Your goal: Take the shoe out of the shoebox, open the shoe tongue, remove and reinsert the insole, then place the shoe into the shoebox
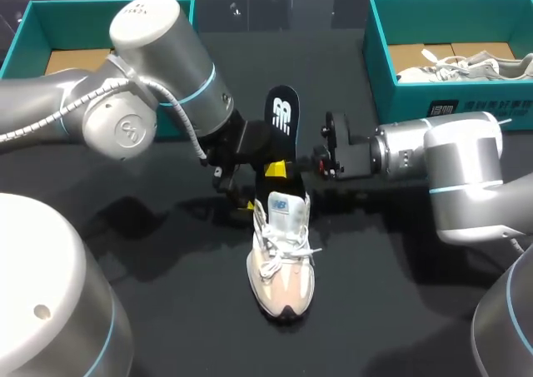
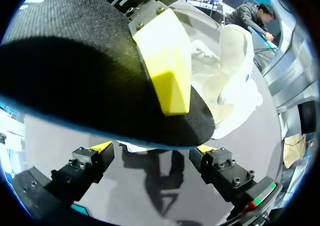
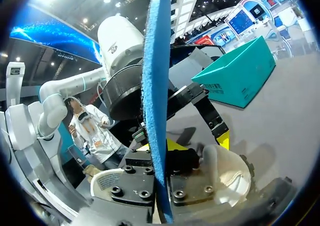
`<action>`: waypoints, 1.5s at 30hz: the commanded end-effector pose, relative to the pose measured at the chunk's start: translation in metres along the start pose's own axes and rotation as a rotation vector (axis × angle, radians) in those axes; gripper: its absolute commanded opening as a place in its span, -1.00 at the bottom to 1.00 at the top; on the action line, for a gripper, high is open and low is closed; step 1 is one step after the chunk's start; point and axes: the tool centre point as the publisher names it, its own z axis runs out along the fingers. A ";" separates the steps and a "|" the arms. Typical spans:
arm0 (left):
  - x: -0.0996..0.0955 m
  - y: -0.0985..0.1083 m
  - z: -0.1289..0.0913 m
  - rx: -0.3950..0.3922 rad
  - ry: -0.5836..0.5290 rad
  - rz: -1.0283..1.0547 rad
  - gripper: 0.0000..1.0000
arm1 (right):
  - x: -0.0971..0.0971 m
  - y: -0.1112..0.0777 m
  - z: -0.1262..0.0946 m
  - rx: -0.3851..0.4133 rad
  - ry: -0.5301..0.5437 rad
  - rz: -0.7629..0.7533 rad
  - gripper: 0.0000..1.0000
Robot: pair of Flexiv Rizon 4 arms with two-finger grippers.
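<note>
Right gripper (image 1: pixel 279 167) pinches the insole (image 1: pixel 281 115) upright over the heel of the shoe (image 1: pixel 283 260) at the middle of the table (image 1: pixel 400 252), left gripper (image 2: pixel 152 148) spread beside it, so the insole should go in toe-first, low under the tongue.

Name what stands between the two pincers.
The insole, standing upright above the shoe: the head view shows it between the left pincer and the right pincer, which grips it.
</note>
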 end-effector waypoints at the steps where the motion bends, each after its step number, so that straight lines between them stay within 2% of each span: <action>1: -0.001 -0.001 0.001 -0.003 0.000 0.000 1.00 | 0.000 -0.012 0.001 -0.012 -0.021 0.009 -1.00; 13: -0.001 -0.001 0.001 -0.003 0.000 0.000 1.00 | -0.004 -0.048 0.003 -0.014 -0.071 0.125 -1.00; 19: -0.001 -0.001 0.001 -0.003 0.000 0.000 1.00 | 0.002 -0.053 0.007 -0.014 -0.085 0.144 -1.00; 23: -0.001 -0.001 0.001 -0.003 0.000 0.000 1.00 | 0.005 -0.047 0.008 -0.011 -0.084 0.130 -1.00; 24: -0.001 -0.001 0.001 -0.003 0.000 0.000 1.00 | 0.006 -0.044 0.008 -0.010 -0.084 0.122 -0.84; 25: -0.001 -0.001 0.001 -0.003 0.000 0.000 1.00 | 0.007 -0.040 0.008 -0.008 -0.083 0.112 -0.56; 27: -0.001 -0.001 0.001 -0.003 0.000 0.000 1.00 | 0.008 -0.033 0.007 -0.002 -0.085 0.090 -0.32; 28: -0.001 -0.001 0.001 -0.003 0.000 0.000 1.00 | 0.009 -0.030 0.007 0.000 -0.081 0.079 -0.27; 37: -0.001 -0.001 0.001 -0.003 0.000 0.000 1.00 | 0.006 -0.008 -0.001 0.003 -0.066 0.019 -0.31; 45: -0.001 -0.001 0.001 -0.003 0.000 0.000 1.00 | 0.000 -0.003 -0.010 -0.011 -0.089 0.019 -0.42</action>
